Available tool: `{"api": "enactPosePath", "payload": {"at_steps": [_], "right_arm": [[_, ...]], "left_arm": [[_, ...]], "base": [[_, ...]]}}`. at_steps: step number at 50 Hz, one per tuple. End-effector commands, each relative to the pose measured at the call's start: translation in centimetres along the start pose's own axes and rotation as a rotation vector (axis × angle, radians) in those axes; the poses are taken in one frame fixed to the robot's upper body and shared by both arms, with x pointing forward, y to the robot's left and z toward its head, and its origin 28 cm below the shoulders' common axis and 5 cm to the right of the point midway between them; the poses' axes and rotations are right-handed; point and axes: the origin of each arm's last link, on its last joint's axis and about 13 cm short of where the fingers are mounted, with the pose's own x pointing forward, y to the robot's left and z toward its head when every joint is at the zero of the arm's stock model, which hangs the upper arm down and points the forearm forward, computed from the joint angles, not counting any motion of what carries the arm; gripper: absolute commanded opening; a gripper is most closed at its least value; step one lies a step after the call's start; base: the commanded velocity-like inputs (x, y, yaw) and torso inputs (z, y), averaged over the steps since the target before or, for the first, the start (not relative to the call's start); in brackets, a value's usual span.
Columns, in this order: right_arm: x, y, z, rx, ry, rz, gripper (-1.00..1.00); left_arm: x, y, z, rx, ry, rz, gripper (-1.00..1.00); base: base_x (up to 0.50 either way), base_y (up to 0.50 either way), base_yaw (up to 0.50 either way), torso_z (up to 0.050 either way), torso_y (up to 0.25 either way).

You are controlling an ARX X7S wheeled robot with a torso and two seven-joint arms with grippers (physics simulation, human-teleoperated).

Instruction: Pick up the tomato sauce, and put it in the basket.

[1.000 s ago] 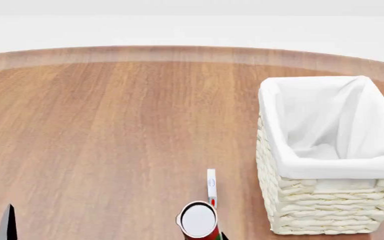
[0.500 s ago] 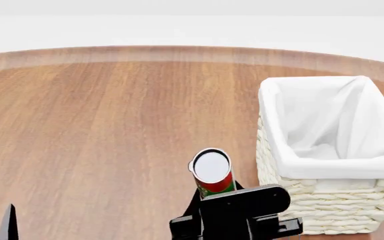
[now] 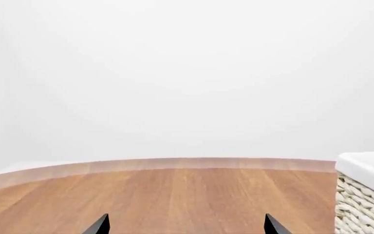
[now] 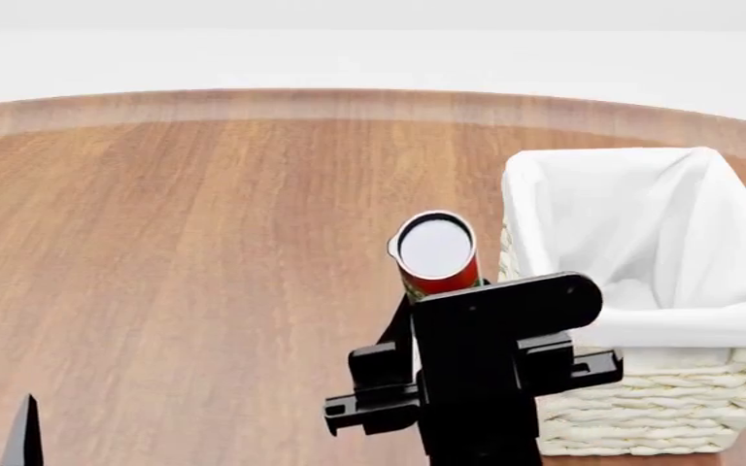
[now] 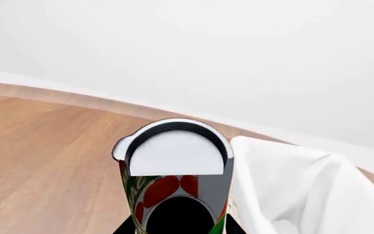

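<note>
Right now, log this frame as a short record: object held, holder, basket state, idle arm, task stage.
held object: tomato sauce, upright, lifted off the table
holder: right gripper, shut on the can's lower body
basket: stands at the table's right side, white liner visible, nothing seen inside
can versus basket: beside the basket's near-left rim, not over the opening
idle arm: left gripper, only fingertips show, open, nothing between them
task stage: picked up, not yet placed
</note>
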Motion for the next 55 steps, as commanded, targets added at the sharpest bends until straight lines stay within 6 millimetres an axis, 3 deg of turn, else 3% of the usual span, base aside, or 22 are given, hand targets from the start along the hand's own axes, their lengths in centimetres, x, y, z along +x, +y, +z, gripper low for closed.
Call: {"api": "enactPosePath", "payload": {"at_steps": [1, 12, 13, 20, 32, 55], "right_arm": [[-0.1, -0.3, 0.8, -0.026, -0.017, -0.009, -1.0], [-0.1, -0.3, 0.8, -0.026, -0.017, -0.009, -1.0], [-0.1, -0.5, 0.6, -0.125, -0.014, -0.017, -1.0], [2.7, -0.7, 1.8, -0.101, -0.073, -0.003, -1.0], [6.2, -1.6, 5.8, -0.116, -0.144, -0.008, -1.0], [11.8, -7.4, 10.1, -0.176, -0.077, -0.189, -1.0]], "left_arm": [[0.1, 0.0, -0.1, 0.0, 0.001, 0.0, 1.0], [0.1, 0.0, -0.1, 0.0, 0.001, 0.0, 1.0], [-0.1, 0.0, 0.1, -0.003, -0.004, 0.0, 1.0], [-0.4, -0.1, -0.2, -0.005, 0.001, 0.003, 1.0], [-0.3, 0.4, -0.4, -0.012, 0.007, 0.018, 1.0], [-0.5, 0.3, -0.5, -0.012, 0.009, 0.014, 1.0]], "base": [[0.0, 0.0, 0.0, 0.0, 0.0], [0.0, 0.0, 0.0, 0.0, 0.0], [0.0, 0.0, 0.0, 0.0, 0.0], [0.0, 0.0, 0.0, 0.0, 0.001], [0.0, 0.0, 0.0, 0.0, 0.0], [0.0, 0.0, 0.0, 0.0, 0.0]]}}
